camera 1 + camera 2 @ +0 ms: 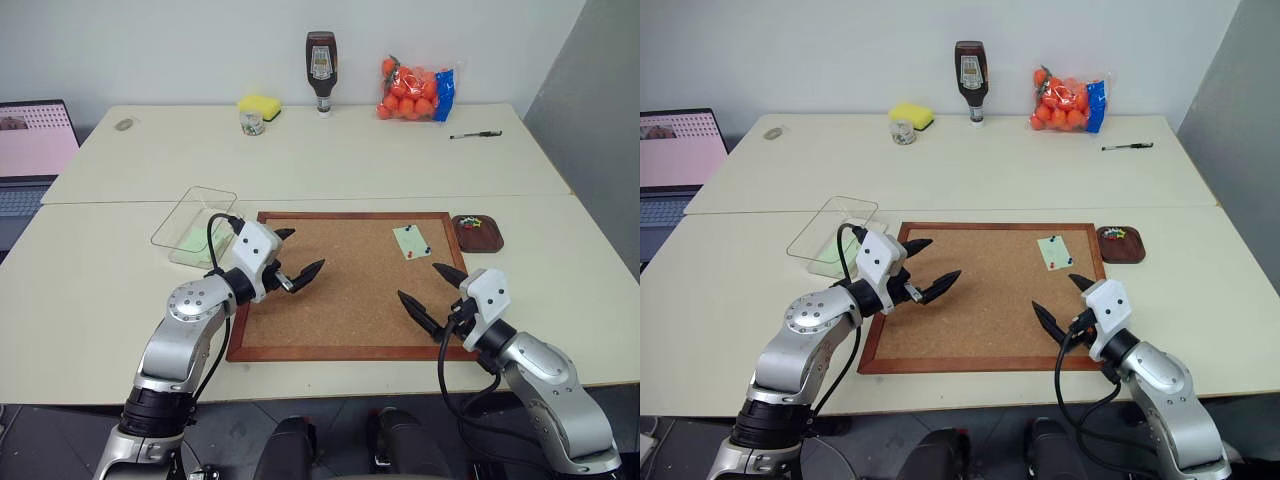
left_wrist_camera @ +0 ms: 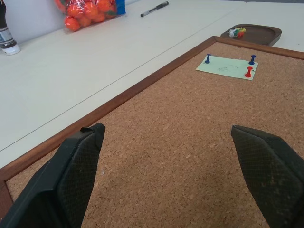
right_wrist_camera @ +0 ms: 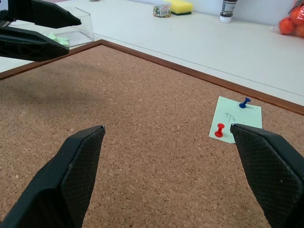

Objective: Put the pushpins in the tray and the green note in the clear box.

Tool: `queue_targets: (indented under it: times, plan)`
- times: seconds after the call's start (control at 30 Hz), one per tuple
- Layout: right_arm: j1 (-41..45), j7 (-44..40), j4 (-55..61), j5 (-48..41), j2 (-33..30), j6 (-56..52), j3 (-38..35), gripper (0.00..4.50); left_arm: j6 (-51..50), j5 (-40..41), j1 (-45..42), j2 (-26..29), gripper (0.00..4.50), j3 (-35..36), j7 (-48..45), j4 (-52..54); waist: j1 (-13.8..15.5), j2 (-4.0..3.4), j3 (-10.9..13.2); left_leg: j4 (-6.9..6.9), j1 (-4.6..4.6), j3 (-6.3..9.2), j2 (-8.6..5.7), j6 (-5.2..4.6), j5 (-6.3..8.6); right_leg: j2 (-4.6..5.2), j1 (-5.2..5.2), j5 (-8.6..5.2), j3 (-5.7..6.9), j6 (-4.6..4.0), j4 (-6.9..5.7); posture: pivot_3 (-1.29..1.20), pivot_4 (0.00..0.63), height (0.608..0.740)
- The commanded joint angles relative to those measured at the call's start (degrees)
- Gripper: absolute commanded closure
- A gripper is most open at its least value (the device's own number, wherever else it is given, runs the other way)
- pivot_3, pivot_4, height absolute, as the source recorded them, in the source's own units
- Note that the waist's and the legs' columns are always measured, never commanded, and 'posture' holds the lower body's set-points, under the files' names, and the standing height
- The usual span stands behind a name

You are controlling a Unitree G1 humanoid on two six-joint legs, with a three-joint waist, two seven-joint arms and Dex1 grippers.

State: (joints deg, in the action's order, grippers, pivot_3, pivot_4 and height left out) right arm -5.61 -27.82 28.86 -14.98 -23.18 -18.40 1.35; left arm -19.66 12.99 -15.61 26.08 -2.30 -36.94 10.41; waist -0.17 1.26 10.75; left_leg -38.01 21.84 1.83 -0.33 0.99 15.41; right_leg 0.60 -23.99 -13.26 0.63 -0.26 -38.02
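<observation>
The green note [image 1: 411, 241] lies flat near the far right corner of the corkboard [image 1: 340, 300], held by three pushpins: two blue [image 2: 207, 58] and one red [image 2: 248, 71]. Just right of the board sits the brown tray [image 1: 487, 241] with several coloured pushpins [image 1: 474, 223] in it. The clear box [image 1: 176, 214] stands off the board's far left corner. My left gripper [image 1: 305, 250] hovers open over the board's left part. Over the near right part my right gripper [image 1: 419, 281] is open too, a short way in front of the note. Both are empty.
A second pale green slip [image 1: 195, 243] lies inside the clear box. Along the far table stand a sauce bottle [image 1: 321, 72], a bag of oranges [image 1: 415, 90], a pen [image 1: 475, 134], a yellow sponge [image 1: 259, 104] and a small jar [image 1: 251, 122]. A laptop [image 1: 30, 150] sits far left.
</observation>
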Motion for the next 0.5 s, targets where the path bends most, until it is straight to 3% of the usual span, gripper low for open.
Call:
queue_targets:
  times: [0.03, 0.5]
  plan:
    - [0.6, 0.0, 1.2, -0.4, 0.3, 0.6, -0.1, 0.00, 1.1, 0.8, -1.0, -0.6, 0.01, 0.7, 0.3, 2.1, 0.0, 0.00, 0.0, 0.00, 0.00, 0.00, 0.00, 0.00, 0.00, 0.00, 0.00, 0.00, 0.00, 0.00, 0.00, 0.00, 0.150, 0.740]
    - [-0.1, -0.1, 1.7, -0.3, 0.3, 0.4, 0.1, 0.00, 0.3, 0.0, -1.9, -0.2, 0.01, 0.4, 0.1, 1.3, 0.0, 0.00, 0.0, 0.00, 0.00, -0.01, 0.00, 0.00, 0.00, 0.00, 0.00, 0.00, -0.01, 0.00, 0.00, 0.00, 0.150, 0.740]
